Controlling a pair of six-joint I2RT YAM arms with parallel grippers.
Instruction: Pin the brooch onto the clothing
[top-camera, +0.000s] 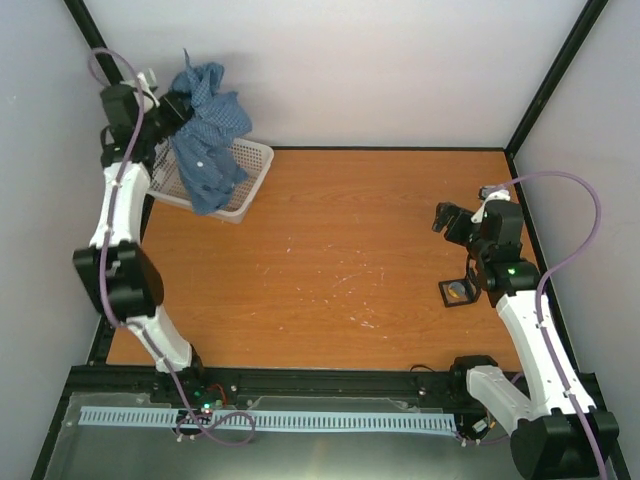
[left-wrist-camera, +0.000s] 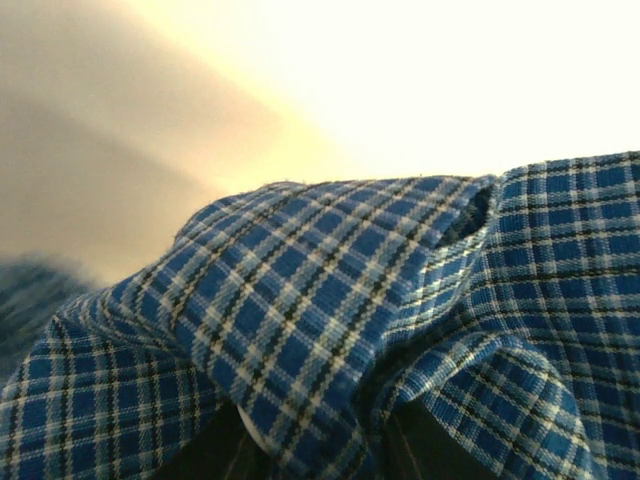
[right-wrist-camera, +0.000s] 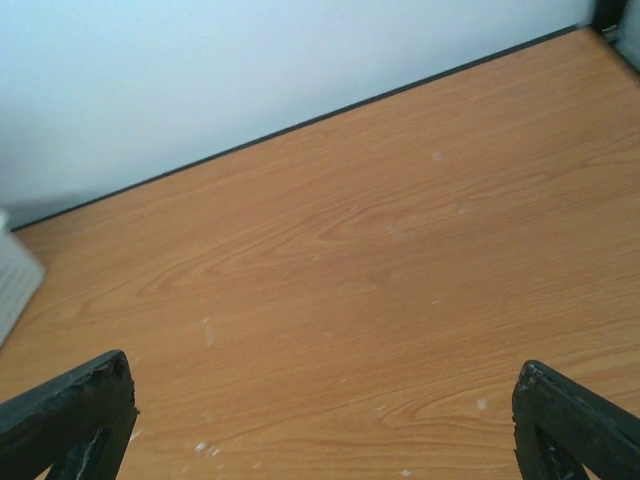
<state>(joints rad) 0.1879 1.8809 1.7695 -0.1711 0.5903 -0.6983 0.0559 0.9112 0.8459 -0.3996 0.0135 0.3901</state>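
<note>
Shirt (top-camera: 207, 140) hangs bunched from left gripper (top-camera: 178, 105) over white basket (top-camera: 256, 158) at far-left tabletop corner; jaws buried in cloth, evidently clamped. Soft, light, floppy; needs spreading. Right gripper (top-camera: 452, 222) near right edge, jaws apart. Brooch (top-camera: 459, 292), seemingly in black box (top-camera: 447, 291): tiny, rigid, slippery; pinch by rim.

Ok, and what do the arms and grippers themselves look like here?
The left arm and right arm have white link shells with black joint housings. A lilac cable loops loosely along each. A small green light glows on the right arm's wrist. The right gripper has black, wedge-shaped fingers with scuffed edges.
</note>
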